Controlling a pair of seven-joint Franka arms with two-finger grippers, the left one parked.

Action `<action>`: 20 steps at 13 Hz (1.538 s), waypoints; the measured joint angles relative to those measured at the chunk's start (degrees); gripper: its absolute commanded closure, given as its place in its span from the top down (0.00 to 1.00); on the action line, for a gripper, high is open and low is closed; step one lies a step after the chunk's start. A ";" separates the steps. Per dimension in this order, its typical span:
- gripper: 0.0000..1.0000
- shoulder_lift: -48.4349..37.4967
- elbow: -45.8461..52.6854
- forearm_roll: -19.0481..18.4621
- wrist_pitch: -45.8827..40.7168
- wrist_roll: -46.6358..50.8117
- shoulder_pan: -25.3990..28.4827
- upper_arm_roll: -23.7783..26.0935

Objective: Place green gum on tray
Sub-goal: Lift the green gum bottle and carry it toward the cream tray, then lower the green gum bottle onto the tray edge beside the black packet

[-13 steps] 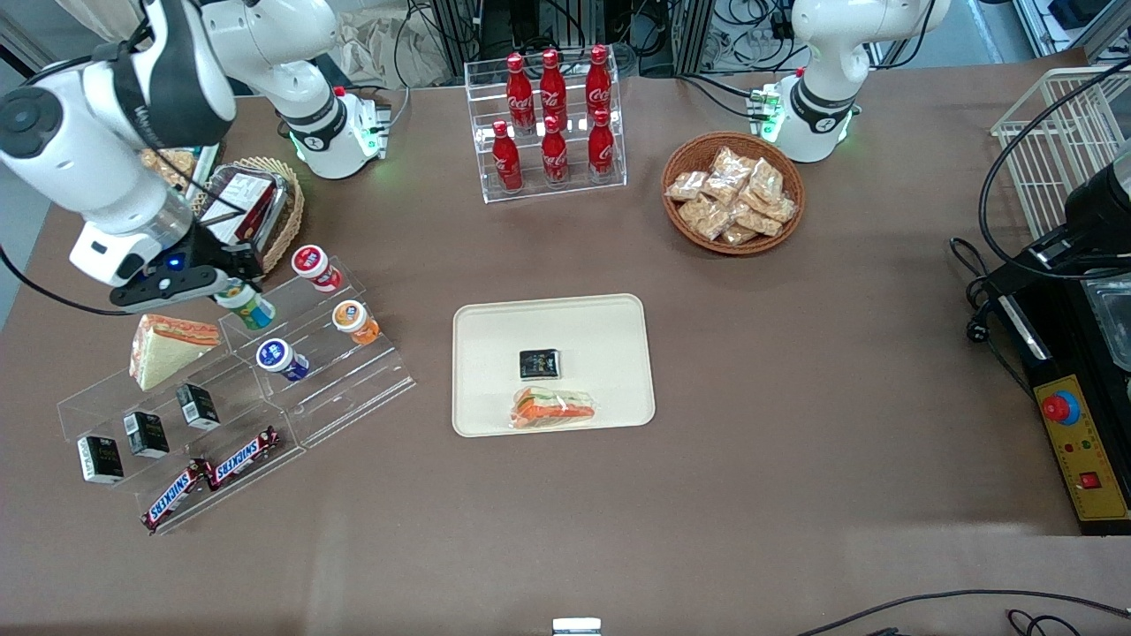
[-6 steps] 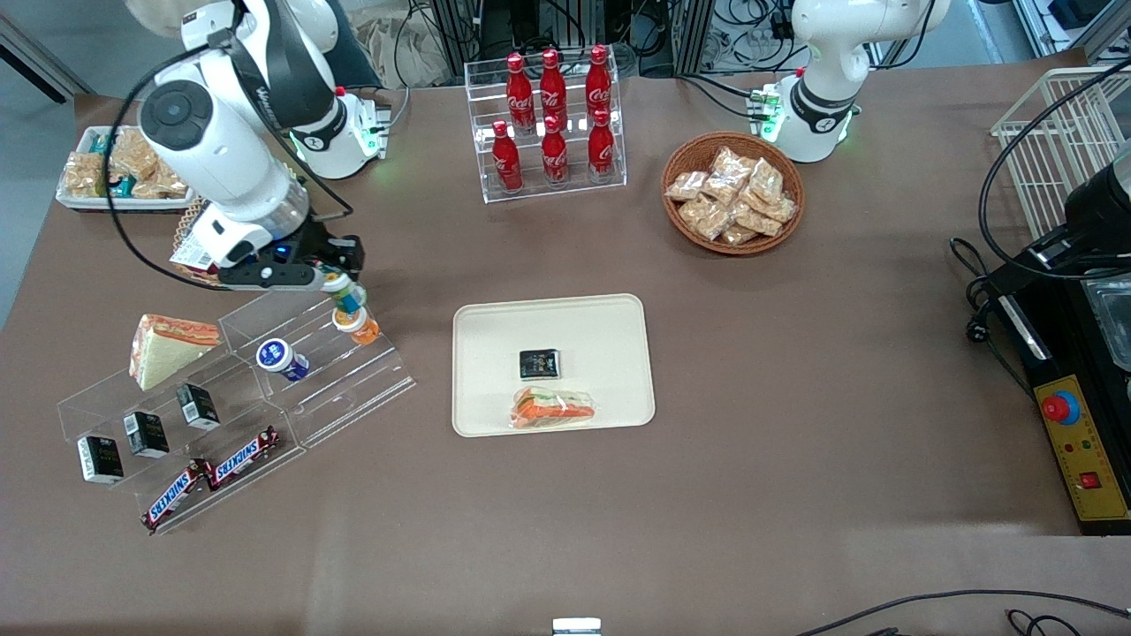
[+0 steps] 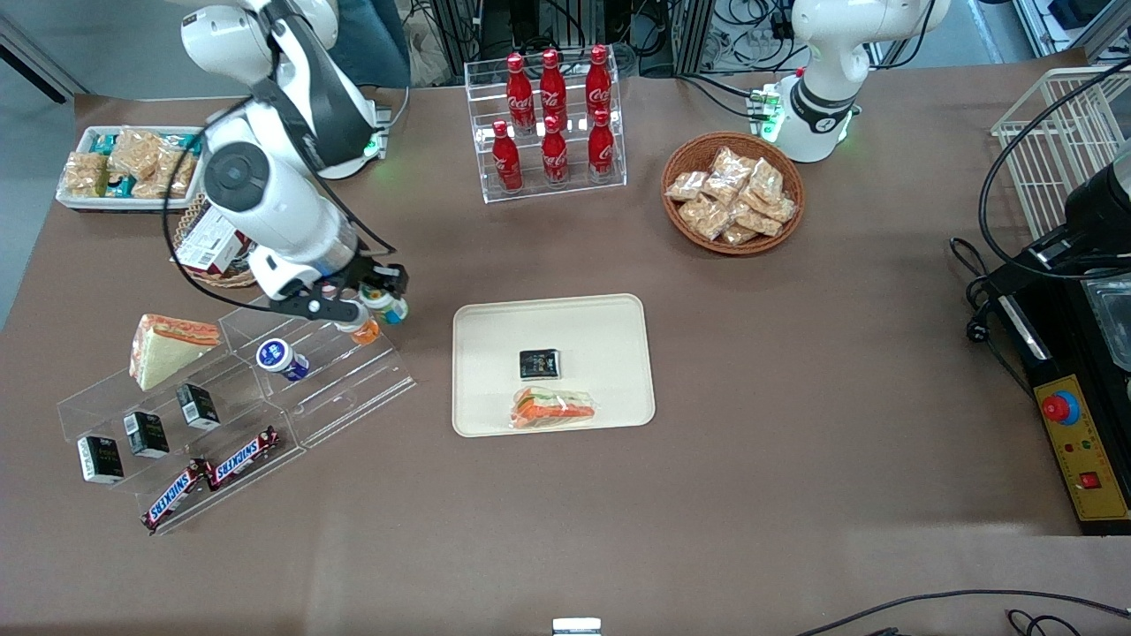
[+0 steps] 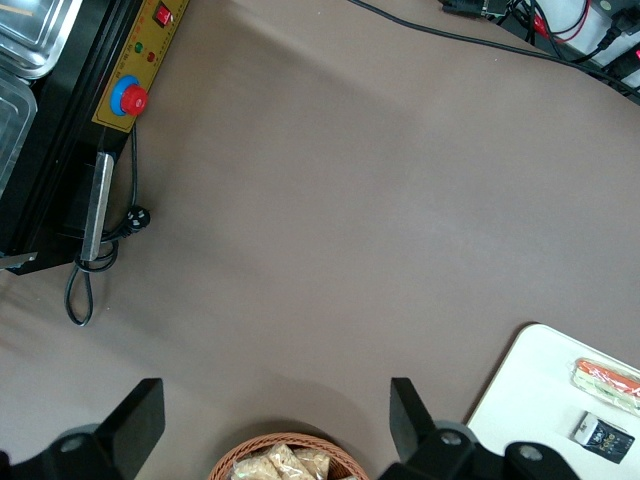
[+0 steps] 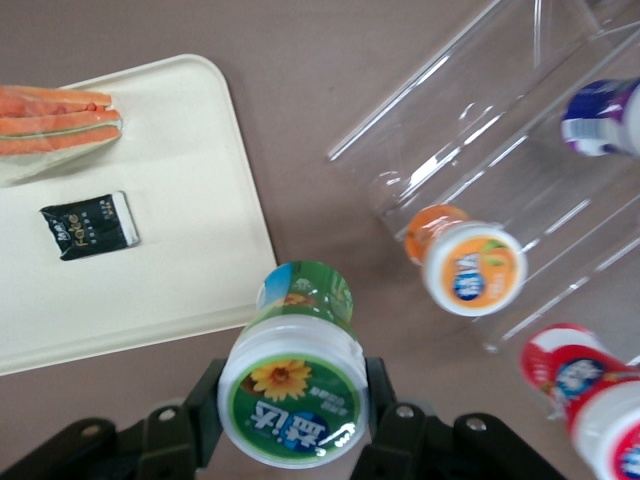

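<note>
The green gum (image 5: 293, 385) is a small bottle with a green-and-white sunflower lid, and my gripper (image 5: 290, 400) is shut on it, a finger pressed to each side of the lid. In the front view the gripper (image 3: 382, 300) carries the gum (image 3: 389, 305) above the table between the clear stepped rack (image 3: 353, 371) and the cream tray (image 3: 495, 336). The tray (image 5: 180, 280) holds a small black packet (image 3: 539, 363) and a wrapped sandwich (image 3: 555, 408).
On the rack lie an orange-lidded bottle (image 5: 472, 270), a blue-lidded bottle (image 3: 281, 358) and a red-lidded one (image 5: 575, 375), with a sandwich wedge (image 3: 168, 349), black boxes and Snickers bars (image 3: 212, 477). A cola bottle stand (image 3: 552, 119) and a snack basket (image 3: 733, 193) stand farther from the camera.
My gripper has carried the green gum off the rack's upper step toward the tray, passing over the orange-lidded bottle. The arm has swung with it, uncovering the snack tray at the table's corner.
</note>
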 measured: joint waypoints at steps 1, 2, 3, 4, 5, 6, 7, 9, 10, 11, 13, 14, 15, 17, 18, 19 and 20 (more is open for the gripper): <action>0.46 2.06 1.20 0.00 0.04 1.63 1.24 0.01; 0.46 4.03 2.19 0.00 0.12 3.13 2.45 0.01; 0.46 5.96 3.07 0.00 0.29 4.41 3.60 0.02; 0.46 7.74 3.77 0.01 0.60 5.29 4.55 0.03; 0.46 9.39 4.22 0.01 1.23 5.63 5.30 0.03; 0.46 10.86 4.47 0.01 2.14 5.85 5.85 0.03; 0.46 12.16 4.63 0.01 3.19 6.02 6.14 0.03; 0.46 14.53 4.92 0.01 5.65 6.16 6.26 0.02; 0.46 15.55 5.09 0.01 6.72 6.16 6.34 0.02; 0.46 16.62 5.51 0.01 7.62 6.20 6.50 0.02; 0.46 18.75 6.64 0.01 8.64 6.33 6.77 0.01; 0.46 19.84 7.01 0.01 9.67 6.34 6.95 0.00; 0.46 20.89 7.20 0.01 10.73 6.36 7.20 0.01; 0.47 22.69 7.47 0.01 11.79 6.41 7.56 0.00; 0.47 23.40 7.66 0.01 11.92 6.42 7.61 0.00; 0.47 23.95 7.86 0.01 11.96 6.42 7.62 0.00; 0.48 24.33 7.93 0.01 12.13 6.42 7.62 -0.01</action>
